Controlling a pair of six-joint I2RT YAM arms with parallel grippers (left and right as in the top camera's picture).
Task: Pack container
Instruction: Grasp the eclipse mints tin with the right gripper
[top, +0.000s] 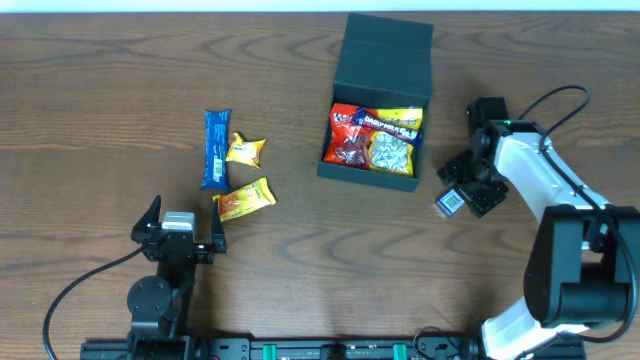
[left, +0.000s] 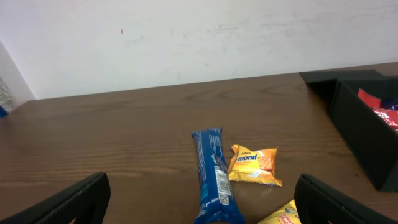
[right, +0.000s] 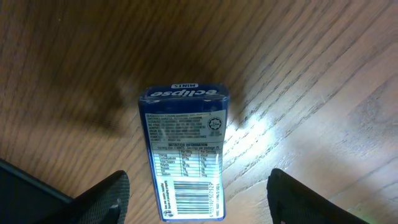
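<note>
Partly packed, by the look: some packets already inside open container (top: 365, 178) near right gripper (right: 199, 180), jaws spread wide over ungripped mints (right: 185, 149); bar (left: 213, 177) and yellow packets (top: 245, 150) left unpacked ahead of open, empty left gripper (left: 202, 183).

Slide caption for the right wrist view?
Right claw open over a blue mint box on the wooden table.

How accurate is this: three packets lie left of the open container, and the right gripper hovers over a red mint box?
No. The Eclipse mint box under the right gripper is blue, not red; the right wrist view shows it. The rest holds.
</note>
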